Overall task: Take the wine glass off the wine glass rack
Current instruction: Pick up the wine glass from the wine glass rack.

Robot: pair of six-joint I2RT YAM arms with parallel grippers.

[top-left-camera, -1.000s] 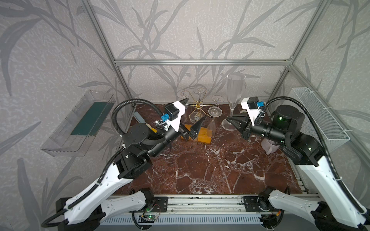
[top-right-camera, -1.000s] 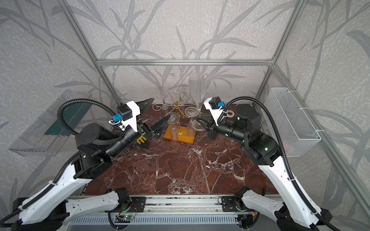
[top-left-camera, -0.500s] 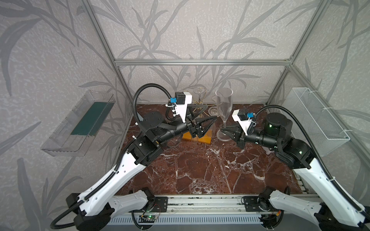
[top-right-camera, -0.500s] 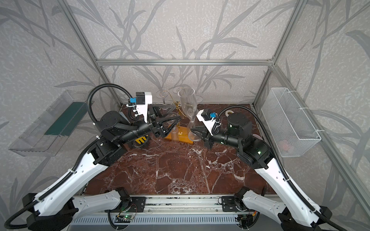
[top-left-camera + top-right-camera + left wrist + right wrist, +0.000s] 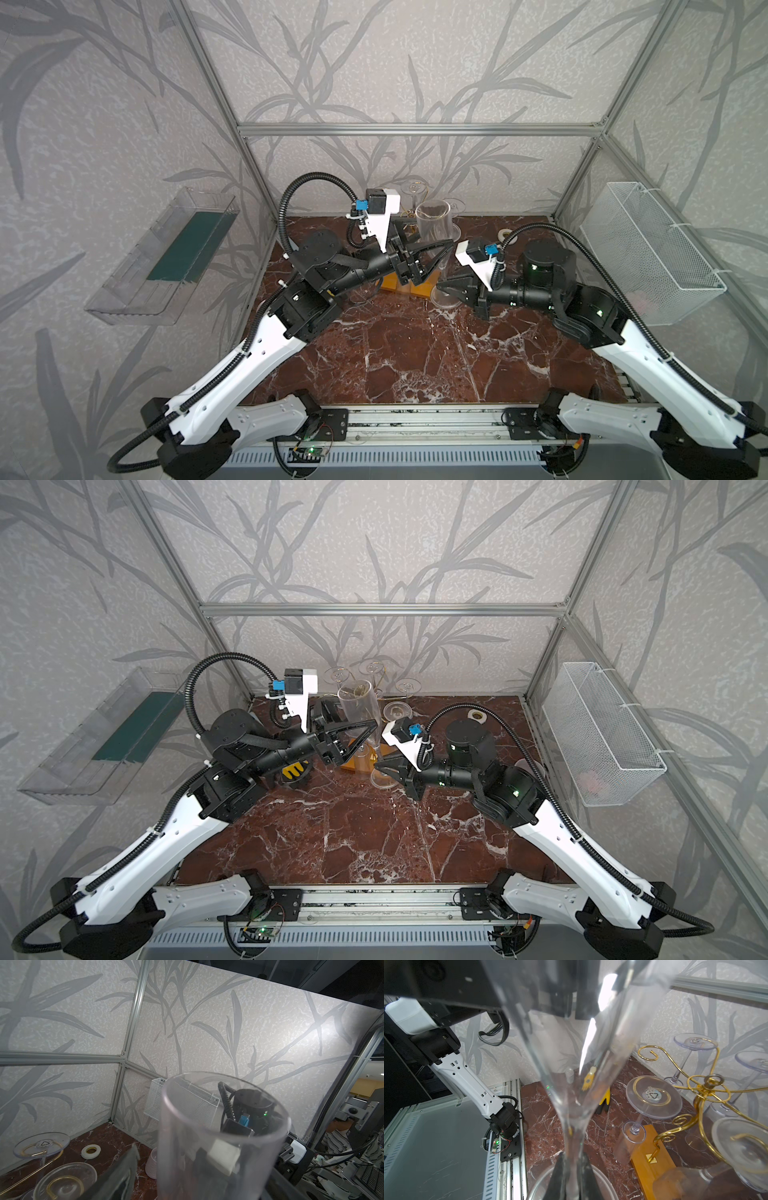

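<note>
A tall clear wine glass (image 5: pixel 434 224) (image 5: pixel 358 706) stands upright in the air just in front of the wine glass rack. My right gripper (image 5: pixel 440 286) (image 5: pixel 574 1159) is shut on its stem just above the foot. My left gripper (image 5: pixel 432 239) (image 5: pixel 205 1167) is open, and its fingers (image 5: pixel 118 1169) straddle the bowl with a gap showing on one side. The wine glass rack (image 5: pixel 710 1084) is gold wire on an orange wooden base (image 5: pixel 648 1165) (image 5: pixel 353 762). Other glasses (image 5: pixel 654 1095) hang upside down from its arms.
A white wire basket (image 5: pixel 648 249) hangs on the right wall and a clear shelf (image 5: pixel 166 253) on the left wall. A tape roll (image 5: pixel 90 1151) and a pink cup (image 5: pixel 152 1164) sit at the back right of the marble table. A yellow-black object (image 5: pixel 296 771) lies under my left arm.
My right gripper has carried the glass down and to the left, in front of the rack. My left arm has swung in from the left and put its open jaws round the bowl.
</note>
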